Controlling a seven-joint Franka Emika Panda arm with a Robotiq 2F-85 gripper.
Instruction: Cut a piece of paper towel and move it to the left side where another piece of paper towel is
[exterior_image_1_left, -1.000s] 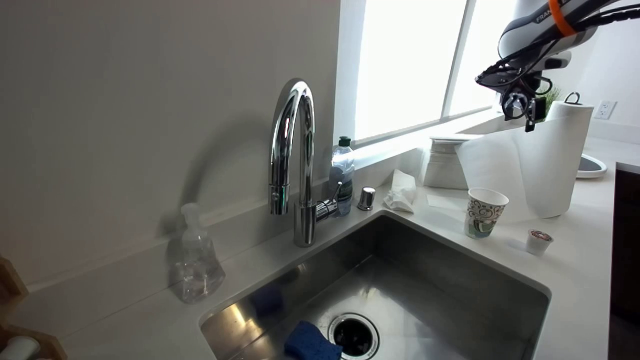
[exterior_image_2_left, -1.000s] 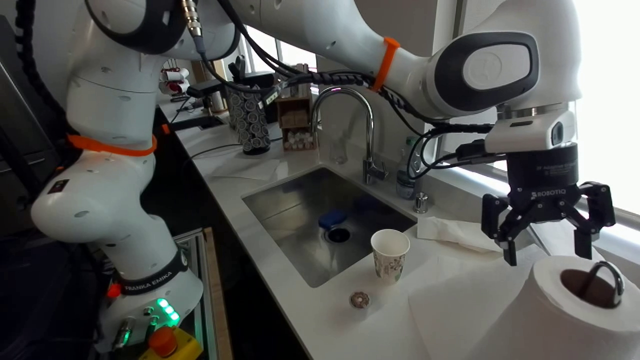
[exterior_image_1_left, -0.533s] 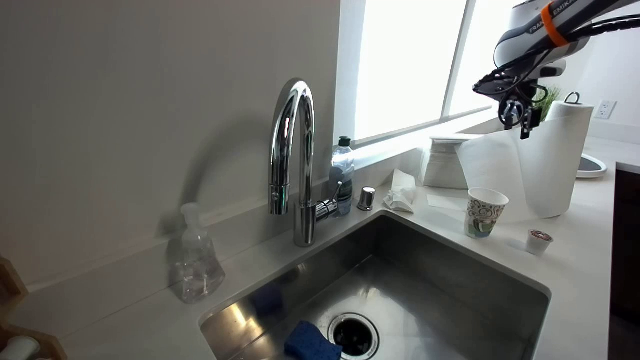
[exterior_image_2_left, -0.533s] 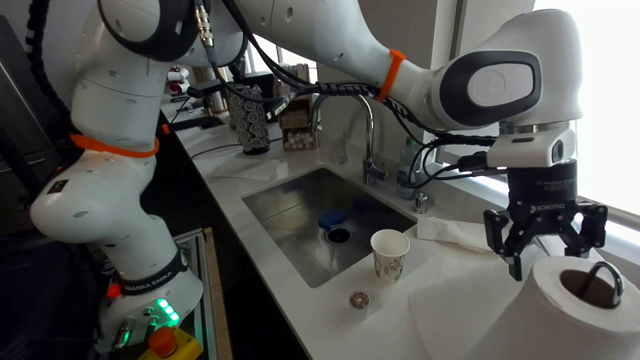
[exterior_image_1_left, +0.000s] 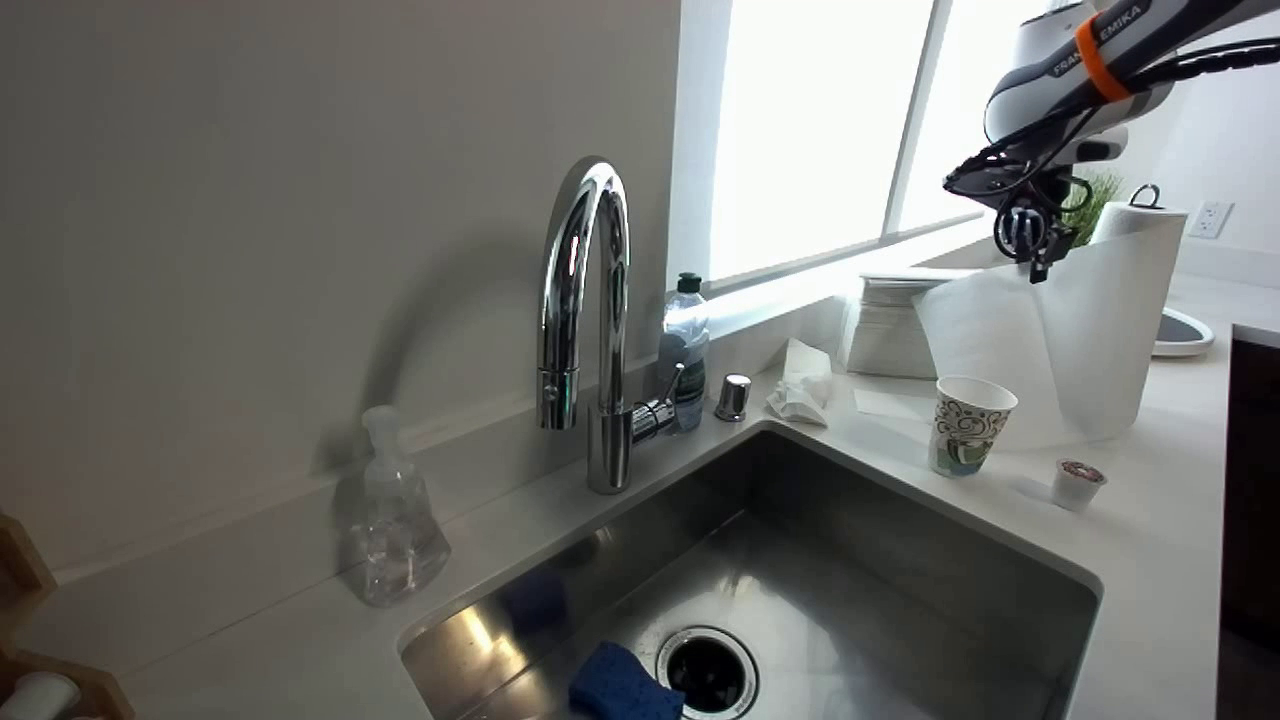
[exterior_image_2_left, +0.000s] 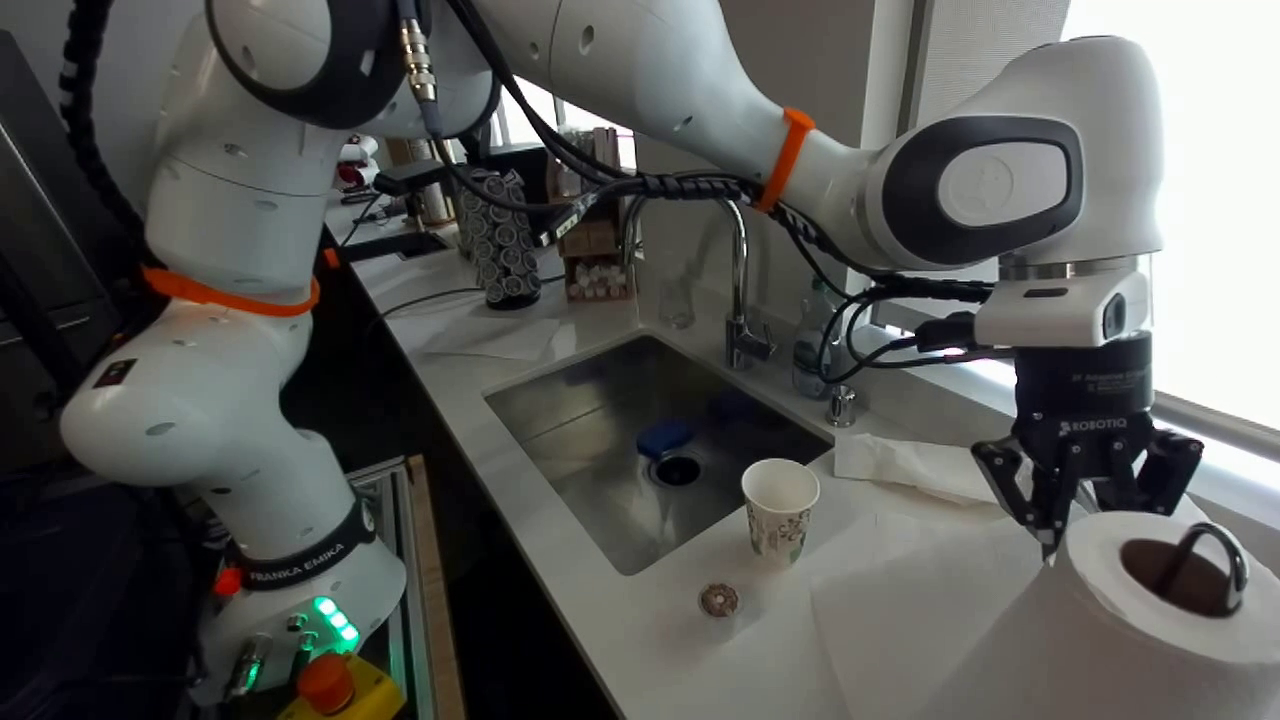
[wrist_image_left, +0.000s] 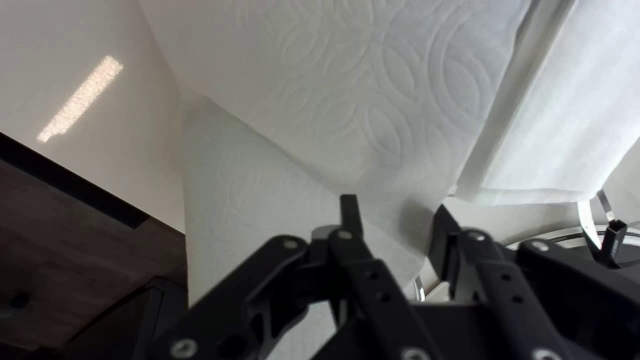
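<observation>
A limp white piece of paper towel (exterior_image_1_left: 990, 330) hangs off the thick roll (exterior_image_1_left: 1125, 320) and slopes down toward the counter. My gripper (wrist_image_left: 395, 215) is over its upper edge, pointing down beside the roll. In the wrist view the two fingers (wrist_image_left: 351, 215) stand apart, with the embossed sheet (wrist_image_left: 350, 100) passing across the gap; contact with the pads cannot be made out. One finger is partly hidden by the roll (exterior_image_2_left: 1150, 650) in an exterior view. Past the sink, another white sheet (exterior_image_2_left: 495, 337), seemingly the other piece of paper towel, lies flat on the counter.
A patterned paper cup (exterior_image_1_left: 970, 425) and a small pod (exterior_image_1_left: 1078, 485) stand near the hanging sheet. Behind it are a white stack (exterior_image_1_left: 890, 330) and crumpled paper (exterior_image_1_left: 800, 385). The sink (exterior_image_2_left: 610, 480) and tall faucet (exterior_image_2_left: 738, 270) lie between the two sheets.
My gripper has come down toward the sheet's upper edge, and its fingers have drawn closer together. The hanging sheet has shifted slightly. Cup and pod stay put.
</observation>
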